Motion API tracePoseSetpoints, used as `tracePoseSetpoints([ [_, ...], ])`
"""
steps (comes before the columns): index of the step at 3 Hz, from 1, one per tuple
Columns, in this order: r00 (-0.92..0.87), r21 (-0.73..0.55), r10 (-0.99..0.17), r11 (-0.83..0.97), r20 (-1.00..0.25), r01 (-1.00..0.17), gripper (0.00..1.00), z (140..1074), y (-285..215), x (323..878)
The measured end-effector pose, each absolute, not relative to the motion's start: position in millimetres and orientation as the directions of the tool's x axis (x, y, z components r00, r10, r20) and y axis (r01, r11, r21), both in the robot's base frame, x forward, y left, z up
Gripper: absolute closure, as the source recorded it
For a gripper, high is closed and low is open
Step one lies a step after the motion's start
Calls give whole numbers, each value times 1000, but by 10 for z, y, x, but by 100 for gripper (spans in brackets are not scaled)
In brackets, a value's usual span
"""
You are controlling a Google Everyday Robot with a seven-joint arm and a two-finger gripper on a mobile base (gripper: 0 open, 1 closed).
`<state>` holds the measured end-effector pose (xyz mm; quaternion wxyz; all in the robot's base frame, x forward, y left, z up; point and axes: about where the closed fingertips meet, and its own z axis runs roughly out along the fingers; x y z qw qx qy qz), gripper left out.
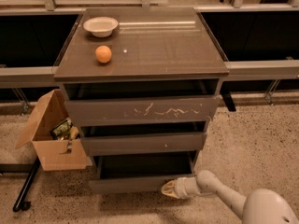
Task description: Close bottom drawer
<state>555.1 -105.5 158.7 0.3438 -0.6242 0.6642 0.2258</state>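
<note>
The bottom drawer (135, 185) of the dark grey-brown cabinet (142, 73) stands pulled out, its plain short front low in the view and its shallow dark interior showing above it. My gripper (169, 189) sits at the right end of that front, touching or almost touching it, on a white arm that comes in from the lower right. Above it are the middle drawer front with a small white speck (145, 143) and the top drawer front with white scratch marks (140, 110), both slightly open.
A white bowl (100, 26) and an orange (103, 54) rest on the cabinet top. An open cardboard box (53, 139) with items stands on the speckled floor at the left, by a black pole (25, 185). Rails and dark panels run behind.
</note>
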Motion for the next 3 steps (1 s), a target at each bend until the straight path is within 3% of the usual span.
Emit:
tracePoseSetpoints([
  [3, 26, -144, -652, 129, -758, -981, 1, 1571, -1050, 5928],
])
